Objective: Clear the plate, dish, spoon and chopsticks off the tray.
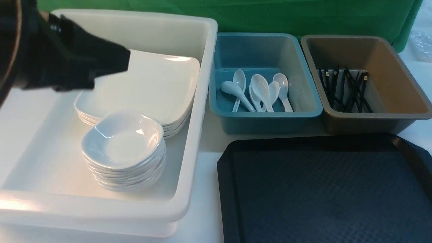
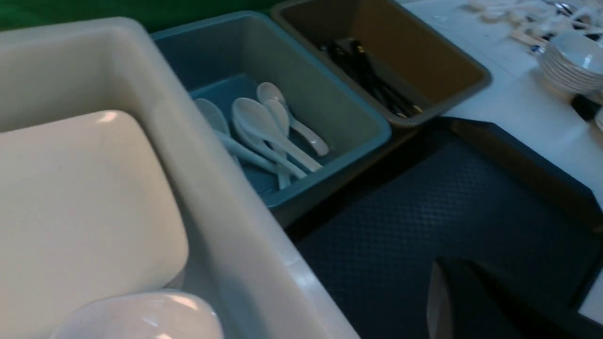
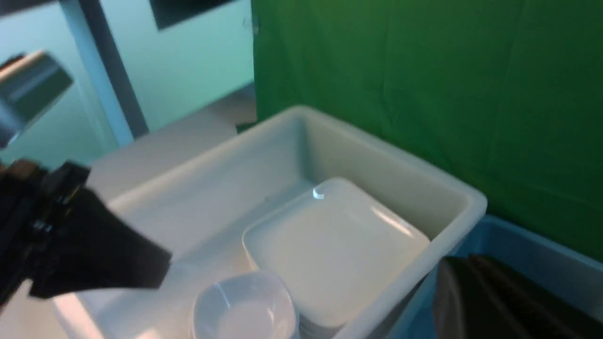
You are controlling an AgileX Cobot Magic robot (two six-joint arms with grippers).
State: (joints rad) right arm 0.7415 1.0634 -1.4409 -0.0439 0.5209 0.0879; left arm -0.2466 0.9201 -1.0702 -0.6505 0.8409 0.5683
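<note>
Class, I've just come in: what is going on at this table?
A two-armed robot is clearing tableware off a black tray, which now looks bare. Plates and bowls sit stacked in the white tub, spoons lie in the teal bin, chopsticks in the brown bin. The left hand is shut and empty above the plates.

Your surface (image 1: 206, 158): white, flat. Directly on it you have a deep white tub (image 1: 189, 141) on your left, a teal bin (image 1: 266, 118) and a brown bin (image 1: 368, 121) side by side behind, and the black tray (image 1: 324, 189) in front, nearest you. In the left wrist view, one stack of white bowls (image 2: 570, 61) stands further off.
</note>
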